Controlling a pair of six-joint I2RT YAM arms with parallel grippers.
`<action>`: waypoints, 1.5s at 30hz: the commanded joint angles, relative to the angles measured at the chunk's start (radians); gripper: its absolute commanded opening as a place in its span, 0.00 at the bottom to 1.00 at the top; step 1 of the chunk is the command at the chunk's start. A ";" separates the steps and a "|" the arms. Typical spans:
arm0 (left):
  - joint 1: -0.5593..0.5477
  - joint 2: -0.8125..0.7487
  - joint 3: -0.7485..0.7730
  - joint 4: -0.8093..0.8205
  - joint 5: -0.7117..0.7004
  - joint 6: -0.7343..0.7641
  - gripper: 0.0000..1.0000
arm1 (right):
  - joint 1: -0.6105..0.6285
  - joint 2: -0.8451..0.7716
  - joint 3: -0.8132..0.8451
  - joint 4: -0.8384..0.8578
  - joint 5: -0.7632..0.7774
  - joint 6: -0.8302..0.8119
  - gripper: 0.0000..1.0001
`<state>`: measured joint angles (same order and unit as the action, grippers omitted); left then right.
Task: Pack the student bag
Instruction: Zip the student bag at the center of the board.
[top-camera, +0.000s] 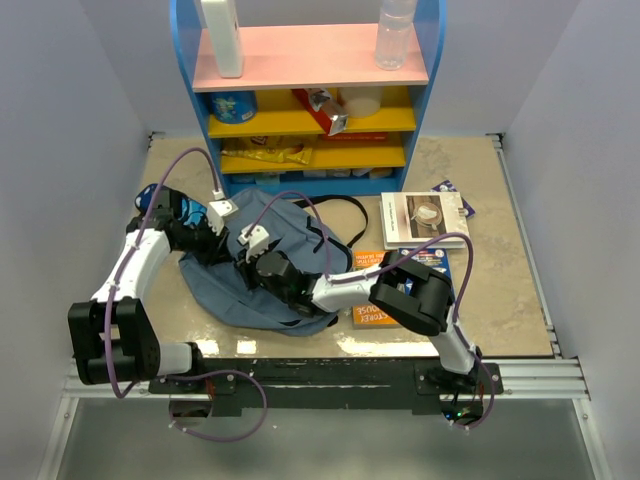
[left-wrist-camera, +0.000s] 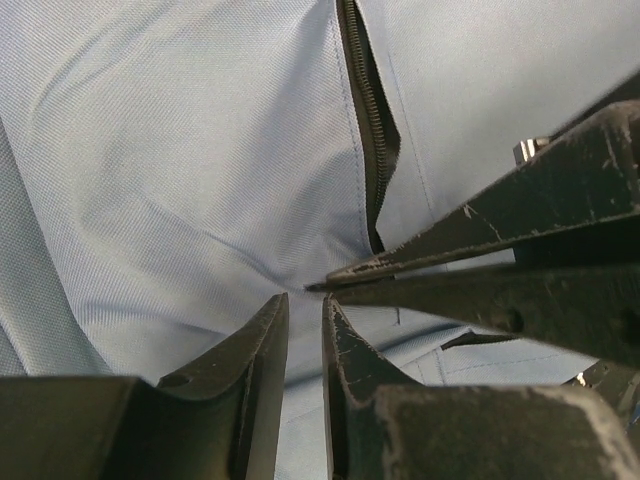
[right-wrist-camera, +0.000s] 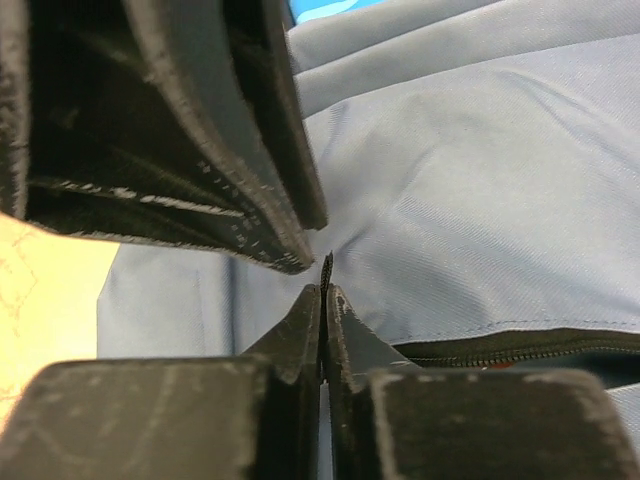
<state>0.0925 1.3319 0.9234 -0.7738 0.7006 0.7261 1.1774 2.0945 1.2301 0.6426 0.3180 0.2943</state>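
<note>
Wide beige counter (top-camera: 500, 300), with a blue shelf unit (top-camera: 300, 50) at its far edge. Spread flat on the counter's left-centre, just before the shelf unit: slate-blue student bag (top-camera: 225, 290), zipper partly open. Over the bag's middle, tip to tip: right fingers (right-wrist-camera: 305, 320) clamped shut on a thin black strip of zipper edge; left fingers (left-wrist-camera: 262, 340) nearly together, pressed to fabric, grip impossible to tell.
</note>
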 joint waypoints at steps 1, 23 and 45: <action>0.021 -0.033 0.022 -0.005 0.036 0.022 0.24 | -0.016 -0.004 0.042 0.014 0.004 -0.001 0.00; -0.048 -0.103 -0.061 -0.007 0.089 0.103 0.62 | -0.122 -0.067 0.177 -0.110 -0.094 0.065 0.00; -0.051 -0.140 -0.083 -0.056 0.140 0.173 0.64 | -0.246 -0.093 0.058 0.017 -0.195 0.333 0.00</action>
<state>0.0326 1.1816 0.8120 -0.7692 0.7830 0.8093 0.9653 2.0308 1.2518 0.5545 0.0830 0.6083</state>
